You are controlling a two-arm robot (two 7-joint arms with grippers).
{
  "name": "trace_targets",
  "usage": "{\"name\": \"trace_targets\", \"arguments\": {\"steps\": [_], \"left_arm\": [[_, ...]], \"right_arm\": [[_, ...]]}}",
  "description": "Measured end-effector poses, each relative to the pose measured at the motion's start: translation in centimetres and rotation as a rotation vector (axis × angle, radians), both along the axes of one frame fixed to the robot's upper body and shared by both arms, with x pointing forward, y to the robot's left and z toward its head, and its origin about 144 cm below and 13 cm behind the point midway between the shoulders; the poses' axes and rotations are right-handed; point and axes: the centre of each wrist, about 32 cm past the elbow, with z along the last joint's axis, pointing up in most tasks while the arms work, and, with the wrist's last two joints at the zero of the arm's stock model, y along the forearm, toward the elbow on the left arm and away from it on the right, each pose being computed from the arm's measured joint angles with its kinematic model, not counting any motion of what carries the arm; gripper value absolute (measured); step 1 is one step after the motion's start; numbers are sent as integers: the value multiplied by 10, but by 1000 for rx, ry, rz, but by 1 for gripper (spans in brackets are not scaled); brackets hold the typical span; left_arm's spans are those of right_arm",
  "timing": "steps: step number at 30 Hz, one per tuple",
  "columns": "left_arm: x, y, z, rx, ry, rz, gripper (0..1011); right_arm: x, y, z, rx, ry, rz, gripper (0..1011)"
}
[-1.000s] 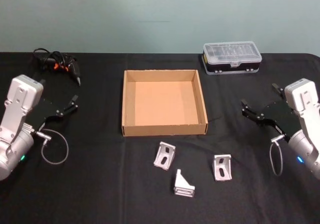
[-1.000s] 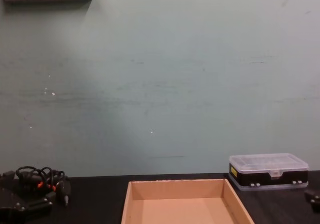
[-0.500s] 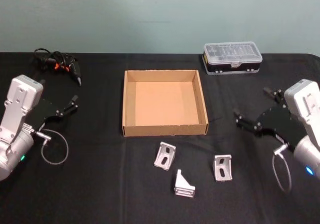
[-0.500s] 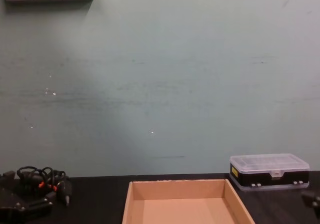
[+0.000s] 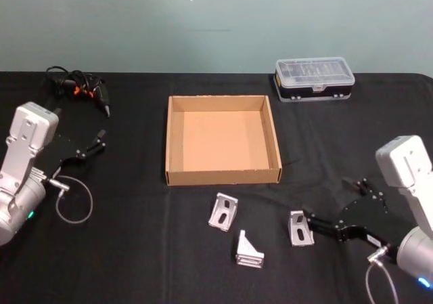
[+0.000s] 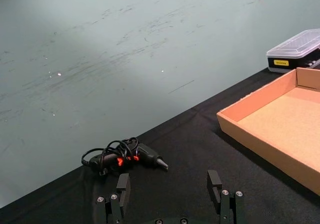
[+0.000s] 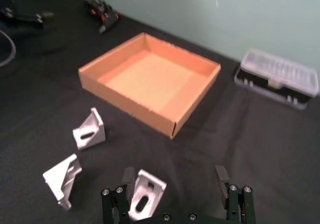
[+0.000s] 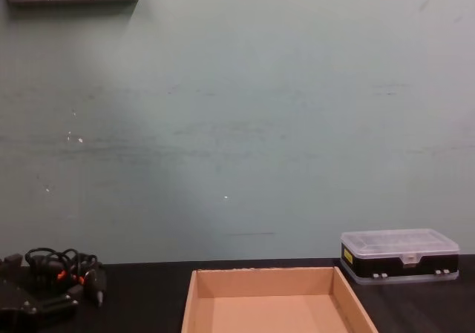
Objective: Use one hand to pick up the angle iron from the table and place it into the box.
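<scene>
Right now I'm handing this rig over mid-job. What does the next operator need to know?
The right hand is open and low over the table, with the rightmost angle iron close beside one finger, not gripped.
The left hand is open, empty and parked at the table's left side.
The box sits mid-table and is empty. The left angle iron and middle angle iron lie in front of it.
Done: nothing boxed yet.
Left: close on the rightmost angle iron, lift it, and place it in the box.
</scene>
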Motion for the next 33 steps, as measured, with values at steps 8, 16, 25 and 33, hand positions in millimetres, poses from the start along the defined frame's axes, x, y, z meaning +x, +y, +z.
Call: {"name": "trace_targets", "arguments": {"steps": [8,16,25,33], "left_arm": [[0,0,0,0,0,0,1011],[0,0,0,0,0,0,1011],[0,0,0,0,0,0,1011],[0,0,0,0,0,0,1011]], "right_arm": [[-1,27,7,-7,106,-87,1000],[11,51,7,10,207,-155,1000],[18,62,3,27,262,-228,1000],[21,67,-4,57,301,-258,1000]]}}
